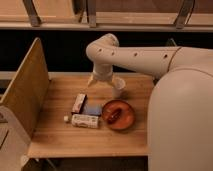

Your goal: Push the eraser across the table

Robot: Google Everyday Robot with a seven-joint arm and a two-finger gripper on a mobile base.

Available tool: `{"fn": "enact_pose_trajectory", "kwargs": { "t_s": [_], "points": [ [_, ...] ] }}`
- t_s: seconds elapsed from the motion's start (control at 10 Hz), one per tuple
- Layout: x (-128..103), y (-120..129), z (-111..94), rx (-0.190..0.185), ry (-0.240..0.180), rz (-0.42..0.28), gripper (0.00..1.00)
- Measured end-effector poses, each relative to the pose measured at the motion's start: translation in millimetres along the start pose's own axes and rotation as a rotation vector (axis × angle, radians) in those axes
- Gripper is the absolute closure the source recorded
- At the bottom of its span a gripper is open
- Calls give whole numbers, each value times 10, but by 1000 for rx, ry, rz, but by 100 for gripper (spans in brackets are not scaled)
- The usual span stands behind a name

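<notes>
The eraser, a slim whitish bar with a reddish-brown band, lies on the light wooden table, left of centre. My gripper hangs from the white arm over the back middle of the table, above and to the right of the eraser, apart from it. A blue square pad lies just right of the eraser. A white oblong pack lies in front of both.
A red-brown bowl with something red in it sits at centre right. A small white cup stands behind it, beside the gripper. An upright wooden side panel bounds the left. My white body covers the right side.
</notes>
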Motion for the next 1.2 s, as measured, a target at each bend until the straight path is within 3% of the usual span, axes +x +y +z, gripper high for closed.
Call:
{"fn": "enact_pose_trajectory", "kwargs": {
  "t_s": [0.7,1.0,1.2],
  "points": [
    [0,0,0,0,0,0,20],
    [0,0,0,0,0,0,45],
    [-3,34,-11,-2,-1,-3,67]
  ]
}}
